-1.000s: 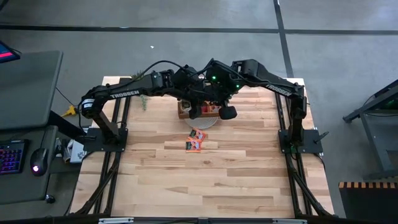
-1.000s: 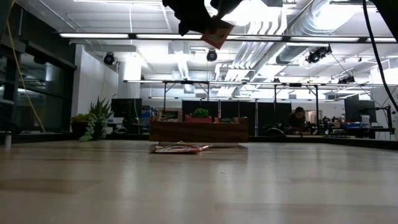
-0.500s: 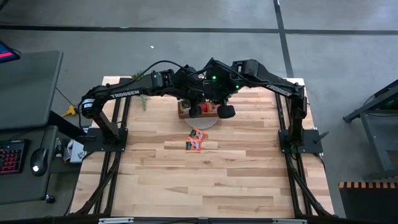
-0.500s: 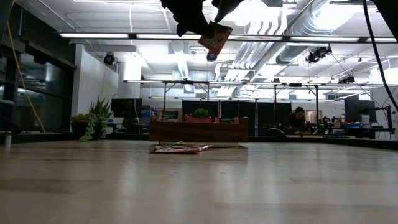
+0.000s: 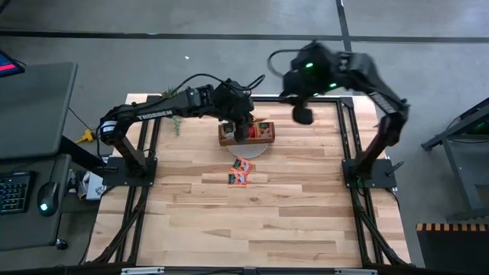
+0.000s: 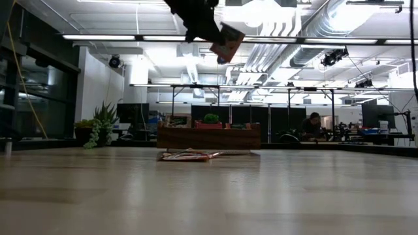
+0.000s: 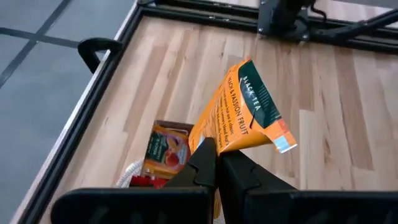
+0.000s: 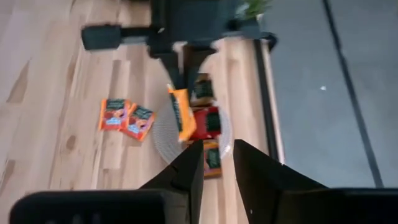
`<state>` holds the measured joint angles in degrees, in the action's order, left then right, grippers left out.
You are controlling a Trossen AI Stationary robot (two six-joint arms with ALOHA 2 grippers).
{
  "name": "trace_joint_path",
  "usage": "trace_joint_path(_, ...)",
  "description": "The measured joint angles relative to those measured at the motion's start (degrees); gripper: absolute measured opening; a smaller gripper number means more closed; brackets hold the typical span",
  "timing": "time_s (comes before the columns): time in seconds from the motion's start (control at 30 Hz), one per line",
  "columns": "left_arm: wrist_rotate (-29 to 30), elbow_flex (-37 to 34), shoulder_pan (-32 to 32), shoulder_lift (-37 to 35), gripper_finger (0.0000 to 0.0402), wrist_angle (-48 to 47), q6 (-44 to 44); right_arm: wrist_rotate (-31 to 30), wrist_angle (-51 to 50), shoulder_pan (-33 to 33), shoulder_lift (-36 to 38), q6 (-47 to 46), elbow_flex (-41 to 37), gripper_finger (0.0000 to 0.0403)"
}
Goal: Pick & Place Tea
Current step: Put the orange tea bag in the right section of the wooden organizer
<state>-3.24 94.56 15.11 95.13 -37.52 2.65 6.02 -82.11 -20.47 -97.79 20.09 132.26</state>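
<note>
An orange tea sachet point(image 7: 245, 112) with a dark printed label hangs high over the table in my left gripper point(image 7: 217, 168), which is shut on it above the brown wooden tray point(image 5: 269, 137). The low view shows the sachet point(image 6: 226, 42) tilted, well above the tray point(image 6: 209, 138). The tray holds several sachets, among them an orange one point(image 7: 165, 146). Two more orange sachets point(image 5: 241, 172) lie flat on the table just near of the tray. My right gripper point(image 8: 217, 168) is open, holds nothing, and is raised over the table's far right part point(image 5: 303, 114). My left gripper pinches the orange sachet between its two fingers at one bottom edge point(image 7: 214, 144). The fingers point(image 7: 205, 163) point away from the wrist and the sachet stands out beyond them, tilted. It is lifted clear, high above the tray.
A pale round mat point(image 8: 163, 132) lies under the tray's near side. A small potted plant point(image 5: 177, 124) stands at the far left of the table. The arm bases point(image 5: 122, 164) flank the table's left and right edges, and bare wood stretches toward the near edge.
My right gripper has drawn back from the sachet over the tray, rising and swinging toward the table's far right corner. The sachet has passed from my right gripper to my left and now tilts a little more. The left arm has kept its place above the tray.
</note>
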Motion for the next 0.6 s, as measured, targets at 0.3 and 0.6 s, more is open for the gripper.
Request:
trace_joint_path(0.3, -4.5, -9.2, 1.7, 0.1, 0.0, 12.1, -4.5, 1.3, -3.6, -6.0, 7.3, -1.6, 0.0, 0.009)
trace_joint_path(0.6, -10.8, -23.2, 5.0, 0.0, 0.0, 36.4, -14.3, 2.1, -8.0, -8.5, 9.9, -1.9, 0.0, 0.0091)
